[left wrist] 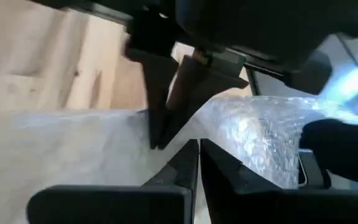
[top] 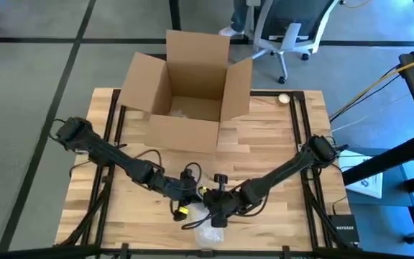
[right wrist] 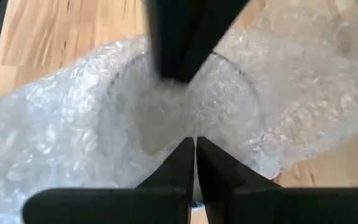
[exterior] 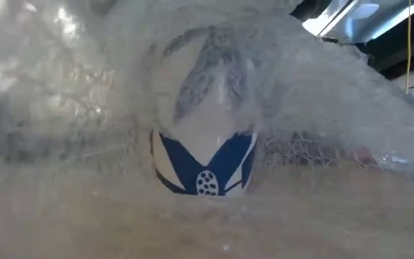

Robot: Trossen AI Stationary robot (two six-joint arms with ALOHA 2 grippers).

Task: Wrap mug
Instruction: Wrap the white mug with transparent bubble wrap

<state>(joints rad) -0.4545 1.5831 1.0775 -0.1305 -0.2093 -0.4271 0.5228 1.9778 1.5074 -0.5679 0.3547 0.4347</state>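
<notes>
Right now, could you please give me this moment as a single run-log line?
step: wrapping | mug: under bubble wrap | left gripper: shut on bubble wrap | right gripper: shut on bubble wrap | cardboard box: open

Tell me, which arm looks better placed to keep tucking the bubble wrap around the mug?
Probably the right: its gripper sits directly over the bubble wrap covering the mug, fingers shut. The left gripper reaches in from the side.

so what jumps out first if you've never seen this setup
Both grippers, left and right, meet at the table's near edge over a mug bundled in bubble wrap; the low view shows its blue-and-white pattern through the plastic. In the wrist views each gripper's fingers are closed together on the wrap. Behind them an open cardboard box stands at the far edge.
</notes>
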